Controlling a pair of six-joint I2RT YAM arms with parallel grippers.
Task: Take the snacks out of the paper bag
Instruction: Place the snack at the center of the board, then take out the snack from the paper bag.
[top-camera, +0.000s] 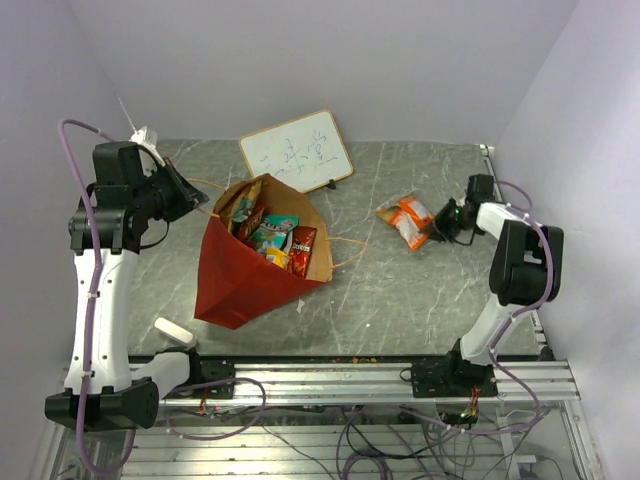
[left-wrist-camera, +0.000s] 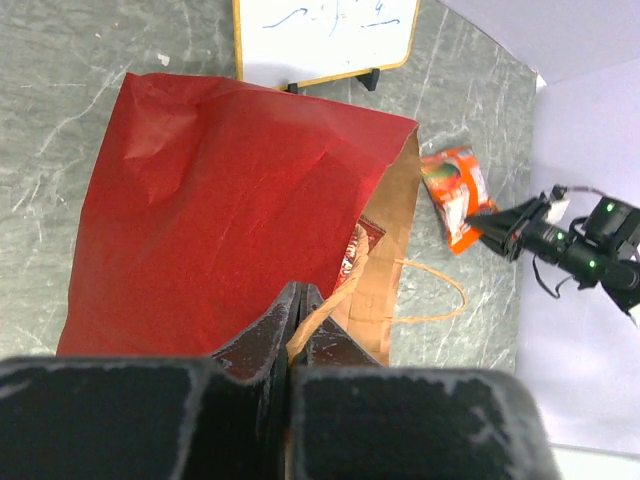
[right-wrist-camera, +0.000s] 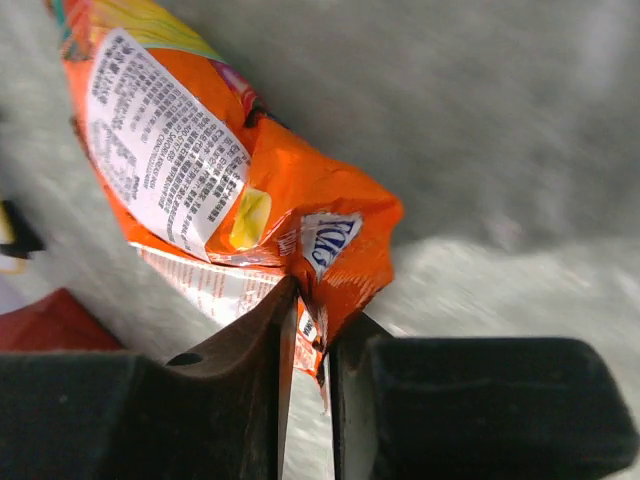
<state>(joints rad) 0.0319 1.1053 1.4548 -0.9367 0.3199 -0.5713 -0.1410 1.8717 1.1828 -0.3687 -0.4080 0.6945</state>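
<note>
- One orange packet (top-camera: 408, 218) lies out on the worktop (top-camera: 400, 300), right gripper (right-wrist-camera: 312, 312) pinching its corner.
- Several packets (top-camera: 272, 238) are left in the paper bag (top-camera: 235, 285); left gripper (left-wrist-camera: 300, 302) clamps its rim.

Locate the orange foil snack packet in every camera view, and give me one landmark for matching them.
Top external: the orange foil snack packet is right of centre, at the right pincer tips.
Left wrist: upper right, to the right of the red paper carrier bag.
Right wrist: fills the upper left, its lower edge pinched in that pincer.
Shared landmark: that bag, left of the packet in every view; only a red sliver in the right wrist view.
</note>
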